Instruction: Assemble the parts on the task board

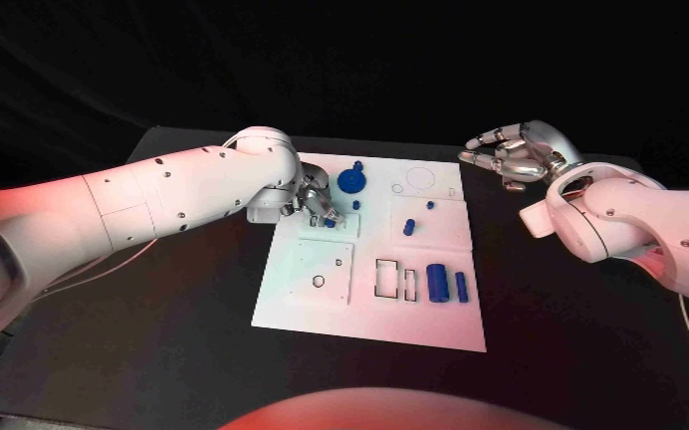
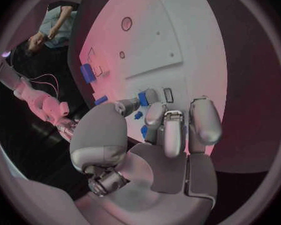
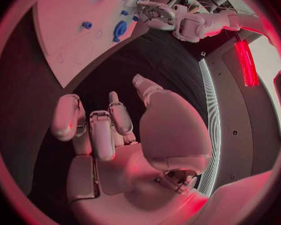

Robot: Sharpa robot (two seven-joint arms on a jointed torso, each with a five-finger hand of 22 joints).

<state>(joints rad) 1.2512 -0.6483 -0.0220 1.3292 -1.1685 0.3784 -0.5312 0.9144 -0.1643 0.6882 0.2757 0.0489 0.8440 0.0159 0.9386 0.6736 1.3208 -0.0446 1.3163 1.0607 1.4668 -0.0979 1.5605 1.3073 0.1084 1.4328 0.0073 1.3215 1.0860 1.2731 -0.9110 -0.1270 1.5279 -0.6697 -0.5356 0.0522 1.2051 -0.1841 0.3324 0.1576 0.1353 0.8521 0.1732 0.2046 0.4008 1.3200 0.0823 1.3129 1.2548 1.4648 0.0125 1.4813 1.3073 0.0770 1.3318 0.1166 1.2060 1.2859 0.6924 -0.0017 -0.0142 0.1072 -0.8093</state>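
Note:
The white task board (image 1: 328,301) lies in the middle of the black table. My left hand (image 1: 311,199) is low over its far left part and pinches a small blue part (image 2: 143,98) between fingertips; the part (image 1: 331,219) shows just below the hand. A round blue part (image 1: 353,183) stands beside the hand. Two small blue parts (image 1: 409,226) sit mid-board. A blue cylinder (image 1: 436,283) and a thinner blue piece (image 1: 461,287) lie near the right edge. My right hand (image 1: 517,156) hovers off the board's far right corner, fingers apart, holding nothing (image 3: 115,135).
Rectangular cut-outs (image 1: 390,279) and small round holes (image 1: 318,279) mark the near half of the board. Bare black table (image 1: 172,321) surrounds the board on every side. My left forearm (image 1: 158,196) crosses the table's left side.

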